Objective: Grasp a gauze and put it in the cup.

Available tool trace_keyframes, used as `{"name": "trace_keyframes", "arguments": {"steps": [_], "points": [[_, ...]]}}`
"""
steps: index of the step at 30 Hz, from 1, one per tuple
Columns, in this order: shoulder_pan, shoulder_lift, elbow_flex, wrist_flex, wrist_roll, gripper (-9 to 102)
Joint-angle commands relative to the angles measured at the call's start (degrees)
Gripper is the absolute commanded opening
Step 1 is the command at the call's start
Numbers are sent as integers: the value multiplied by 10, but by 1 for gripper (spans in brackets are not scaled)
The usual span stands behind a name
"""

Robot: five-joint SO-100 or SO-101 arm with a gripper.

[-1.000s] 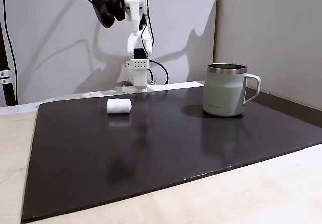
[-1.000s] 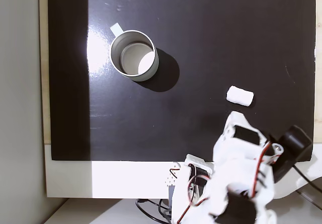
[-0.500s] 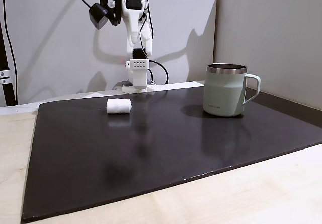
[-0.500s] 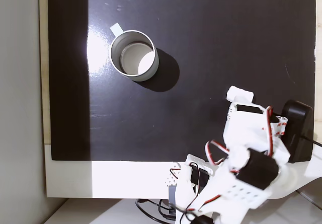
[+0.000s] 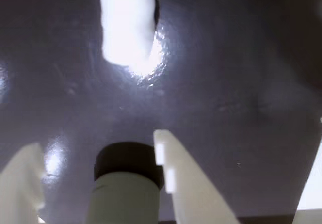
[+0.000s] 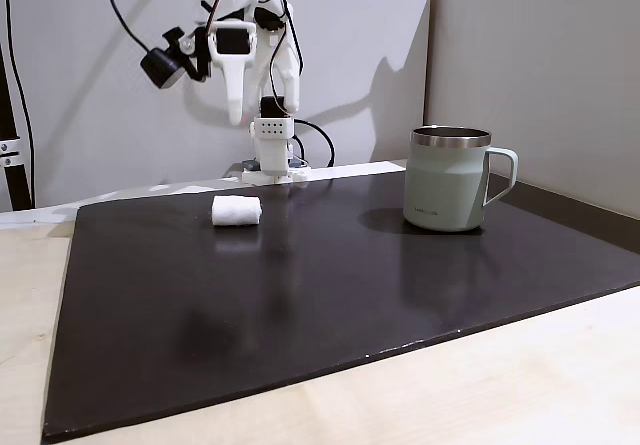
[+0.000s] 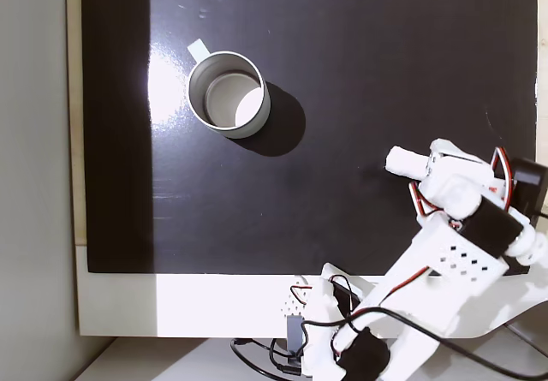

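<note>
Currently the step in hand is the approach: the white two-finger gripper (image 6: 234, 105) hangs high above the small white soft gauze roll (image 6: 236, 210), which lies near the dark mat's (image 6: 300, 305) rear edge. Fingers appear parted (nothing held). Next: descend. The sage-green steel-rimmed mug (image 6: 455, 180) stands well apart.

Mat (image 6: 330, 295): glossy black-brown, pale glare streaks in wrist view. Gauze (image 6: 236, 211): plain white, no pattern. Cup (image 6: 446, 193): pale sage green, steel-grey rim, small dark lettering low on its side; interior grey-white from above (image 7: 228, 98). My arm (image 6: 235, 45): white plastic, black motors, red and black wires. My gripper (image 5: 95, 168): white fingers (image 5: 181, 178). Table (image 6: 520, 385): light wood. Walls: off-white.
</note>
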Motion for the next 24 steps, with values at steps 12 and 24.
{"name": "trace_keyframes", "arguments": {"steps": [12,24], "points": [[10,-62,74,-113,-33,25],[33,-177,99,-205,-61,25]]}}
